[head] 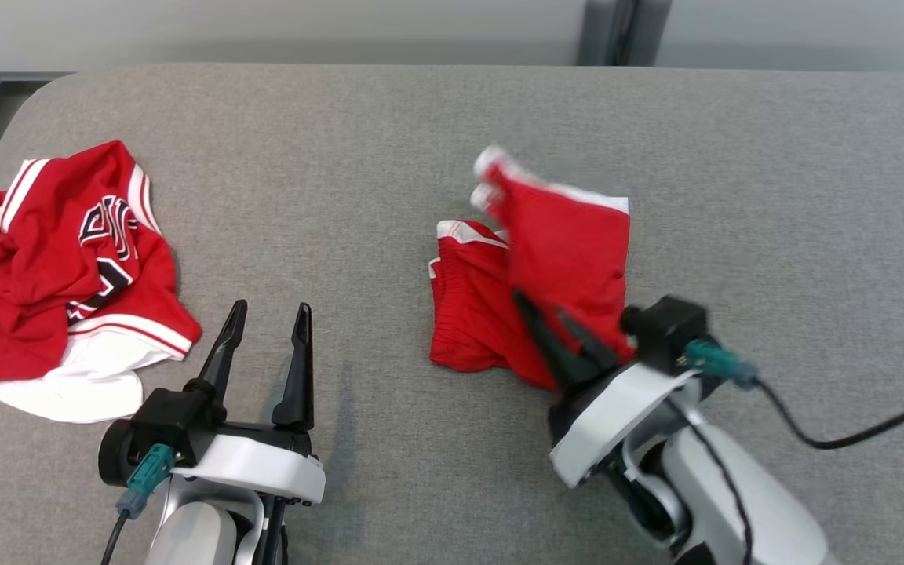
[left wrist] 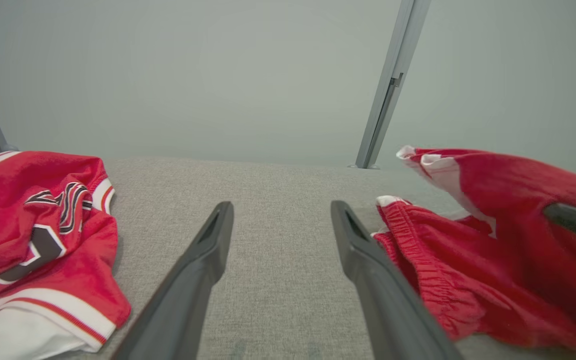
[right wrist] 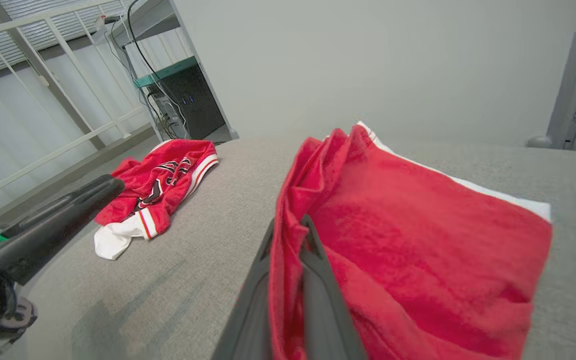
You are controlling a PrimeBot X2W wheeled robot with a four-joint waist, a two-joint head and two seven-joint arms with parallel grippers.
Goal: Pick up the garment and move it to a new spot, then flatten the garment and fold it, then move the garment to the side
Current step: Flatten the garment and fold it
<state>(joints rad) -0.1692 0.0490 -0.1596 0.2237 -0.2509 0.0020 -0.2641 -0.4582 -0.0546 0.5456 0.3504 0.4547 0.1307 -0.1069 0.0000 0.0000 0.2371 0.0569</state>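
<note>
My right gripper (head: 544, 308) is pressed together on a fold of the red shorts (head: 570, 251), with the cloth pinched between my two fingers. In the right wrist view the fabric runs down between them. In the head view the shorts sit just right of centre, at about 3 o'clock, on the grey table (head: 389, 133). The part I grip is raised off the surface and reaches toward 12 o'clock, its white-trimmed end blurred. The rest, with the gathered waistband, lies bunched on the table at the 9 o'clock side of the raised part. My right arm comes in from 5 o'clock. My left gripper (head: 272, 308) is at 7 o'clock, fingers spread wide and holding nothing, over bare table and apart from any cloth. A crumpled red-and-white jersey (head: 52, 259) lies at 9 o'clock, near the table's left edge, well apart from the shorts.
</note>
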